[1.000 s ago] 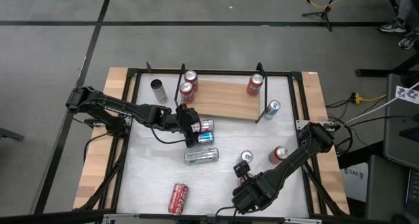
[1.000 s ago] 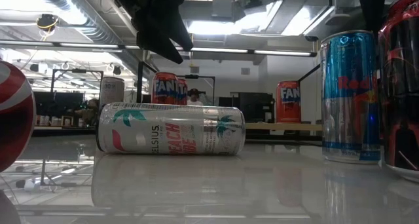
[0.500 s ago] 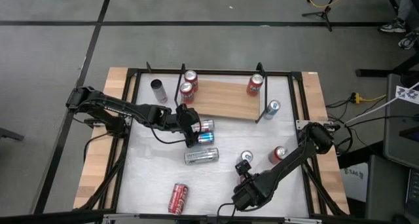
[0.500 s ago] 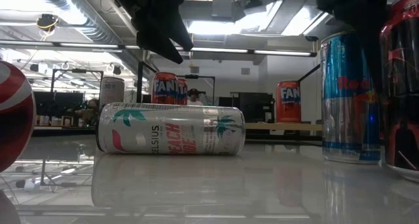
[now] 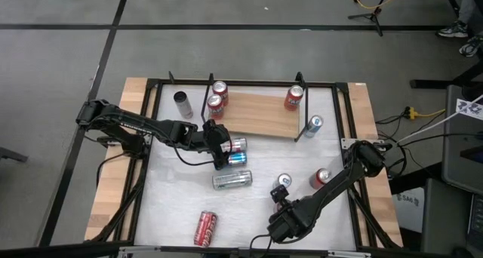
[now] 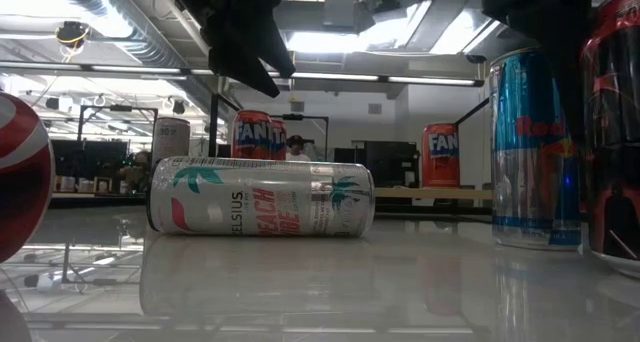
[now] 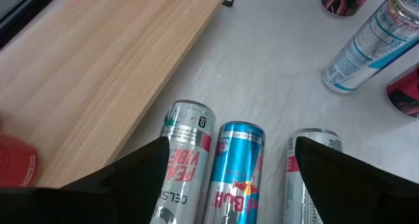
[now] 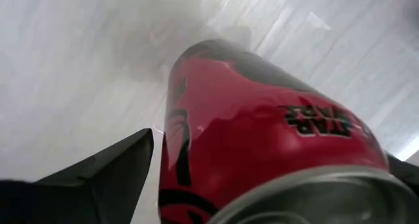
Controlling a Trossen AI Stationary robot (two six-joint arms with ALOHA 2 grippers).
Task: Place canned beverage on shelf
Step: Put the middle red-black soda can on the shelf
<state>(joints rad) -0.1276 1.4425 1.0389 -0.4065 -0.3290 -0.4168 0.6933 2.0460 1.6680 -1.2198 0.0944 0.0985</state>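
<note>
The shelf [image 5: 256, 113], a light wooden board, lies at the far middle of the table with orange-red cans [image 5: 294, 97] standing on it. My right gripper [image 8: 262, 175] points straight down at the near right. It is open, and its fingers [image 8: 111, 175] stand on either side of an upright red-and-black can [image 8: 262, 119], near its top. I cannot tell whether they touch it. My left gripper [image 7: 229, 178] hangs open above two cans lying side by side, a white one [image 7: 186, 152] and a blue one [image 7: 237, 162], just in front of the shelf [image 7: 98, 67].
A white can [image 5: 232, 179] lies mid-table and a red one [image 5: 205, 228] lies near the front edge. Upright cans stand near my right gripper: a blue one [image 6: 535, 142] and a red one [image 5: 322, 177]. A grey can [image 5: 183, 103] stands far left, a blue can [image 5: 314, 124] by the shelf's right end.
My right gripper has come down over the red-and-black can, so its dark finger now shows in front of the blue can's top in the low view. It has kept still since. Its opening is unchanged.
</note>
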